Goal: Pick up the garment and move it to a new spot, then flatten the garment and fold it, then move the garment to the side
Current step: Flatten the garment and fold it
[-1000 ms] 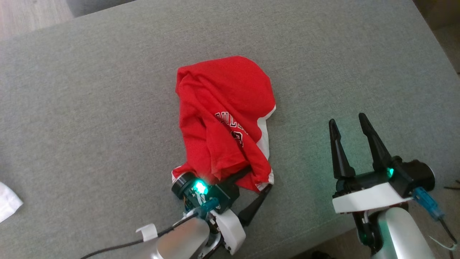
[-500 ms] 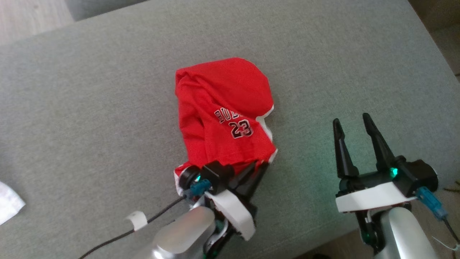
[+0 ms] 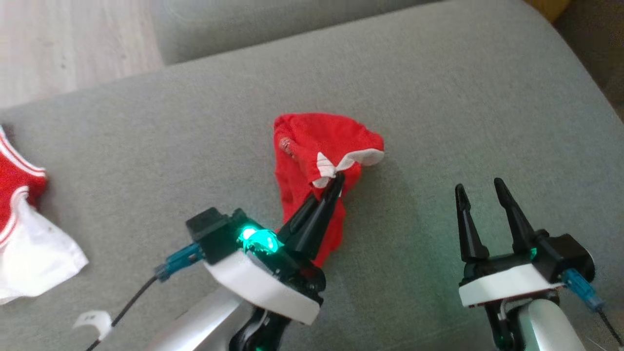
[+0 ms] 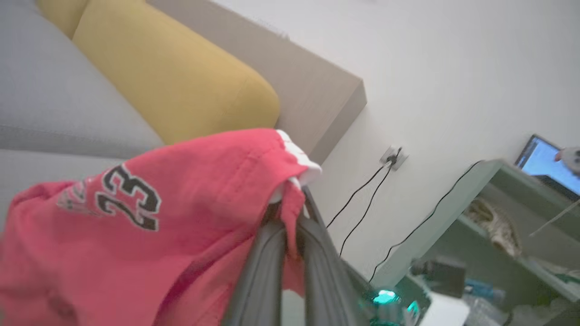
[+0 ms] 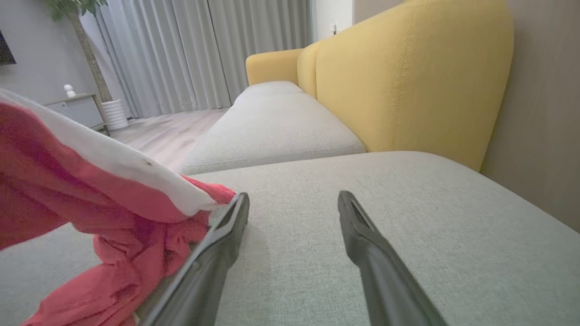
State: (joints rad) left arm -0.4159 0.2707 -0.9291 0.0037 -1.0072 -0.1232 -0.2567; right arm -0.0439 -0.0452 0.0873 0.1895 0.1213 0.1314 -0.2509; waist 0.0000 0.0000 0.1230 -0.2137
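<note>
The garment (image 3: 312, 146) is a pair of red shorts with white trim and a black number, bunched and lifted off the grey sofa cushion (image 3: 146, 161). My left gripper (image 3: 336, 183) is shut on its white-edged hem, and the cloth hangs down from the fingertips. In the left wrist view the garment (image 4: 158, 217) drapes to the left of the closed left gripper (image 4: 294, 199). My right gripper (image 3: 478, 185) stands open to the right, above the cushion, with nothing between its fingers. From the right wrist, the garment (image 5: 68, 181) hangs just left of the open right gripper (image 5: 293, 197).
Another red and white cloth (image 3: 24, 219) lies at the cushion's left edge. A yellow backrest (image 5: 408, 68) rises along the far side. A gap to a second grey cushion (image 3: 234, 19) and wooden floor (image 3: 73, 44) lie beyond. A cable (image 3: 131, 302) trails from my left arm.
The left gripper has risen with the garment's hem, pulling the flat-lying shorts up into a hanging bunch. The head camera has shifted, bringing the other cloth into view. The right gripper stays open.
</note>
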